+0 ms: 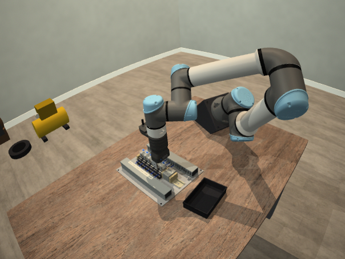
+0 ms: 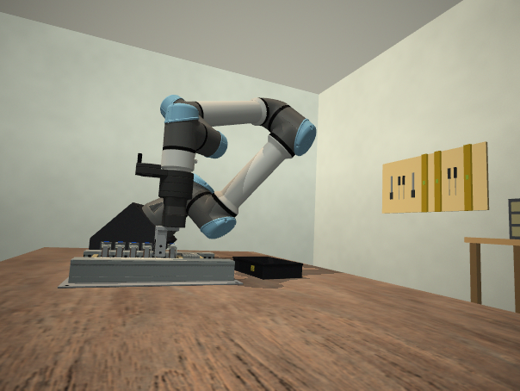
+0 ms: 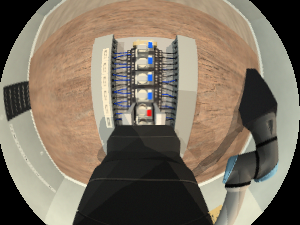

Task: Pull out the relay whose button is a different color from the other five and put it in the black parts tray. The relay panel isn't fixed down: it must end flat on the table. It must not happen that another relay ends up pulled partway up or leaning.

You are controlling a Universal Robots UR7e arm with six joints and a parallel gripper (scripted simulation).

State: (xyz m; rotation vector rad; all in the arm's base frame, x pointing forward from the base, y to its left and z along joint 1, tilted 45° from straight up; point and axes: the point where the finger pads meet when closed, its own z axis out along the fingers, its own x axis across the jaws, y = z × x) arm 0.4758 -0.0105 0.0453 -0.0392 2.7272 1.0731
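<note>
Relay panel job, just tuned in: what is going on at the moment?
The gripper is shut on the red-button relay, second from the near end of the row on the relay panel; the relays beyond it have blue buttons. In the exterior view the gripper's fingers stand above the row; the gripped relay does not look pulled out. The panel appears flat on the table. The black parts tray beside it holds nothing.

On the bench (image 1: 85, 217) in front of you, the relay panel (image 1: 137, 175) lies flat near the middle. The parts tray (image 1: 204, 200) sits just beside the panel, to its right, apart from it. The arm's base (image 1: 206, 119) stands at the far edge, behind both. The claw (image 2: 160, 245) hangs over the panel's row of relays (image 2: 125, 249), closed on one relay (image 3: 146, 115).
</note>
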